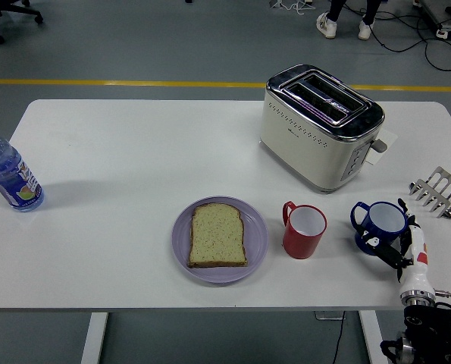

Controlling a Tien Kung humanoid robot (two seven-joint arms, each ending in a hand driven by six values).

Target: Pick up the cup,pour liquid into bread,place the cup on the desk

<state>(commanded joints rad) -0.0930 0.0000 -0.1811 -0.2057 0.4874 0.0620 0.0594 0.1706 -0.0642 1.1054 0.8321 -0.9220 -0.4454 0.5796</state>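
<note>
Blue cup (380, 224) on the table (134, 152), right hand (402, 246) at its side.
We find the black fingers (383, 246) curled against the cup's near wall, apparently gripping it. A red cup (304, 230) stands left of it, then bread (217, 234) on a plate (257, 243).

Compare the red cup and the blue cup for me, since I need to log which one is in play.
The red cup stands free beside the purple plate; the blue cup sits farther right with the right robot hand closed around it. The red cup's handle points left and back; the blue cup's points left. Both are upright, white inside, on the white table.
</note>
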